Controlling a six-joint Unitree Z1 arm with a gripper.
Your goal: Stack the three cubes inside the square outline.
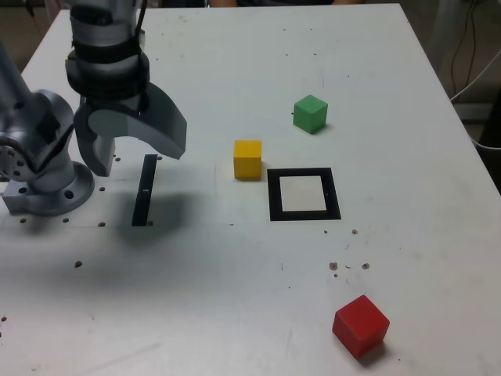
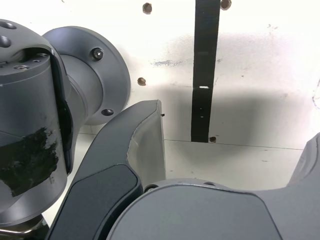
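Note:
In the exterior view, three cubes lie apart on the white table. The yellow cube [image 1: 247, 159] sits just outside the left edge of the square outline [image 1: 274, 196]. Further back is the green cube [image 1: 310, 114], and the red cube [image 1: 360, 326] rests near the front edge. The outline's pale centre is bare. My gripper [image 1: 139, 157] hangs open at the exterior view's left, well away from all cubes, with nothing between its fingers [image 2: 145, 145]. The wrist view shows no cube and no outline.
A narrow black strip [image 1: 145, 190] [image 2: 205, 75] lies on the table under the gripper. The arm's grey base [image 1: 47, 184] [image 2: 90, 85] stands at the table's left edge in the exterior view. Small screw holes [image 1: 78, 264] dot the tabletop [image 1: 235, 298].

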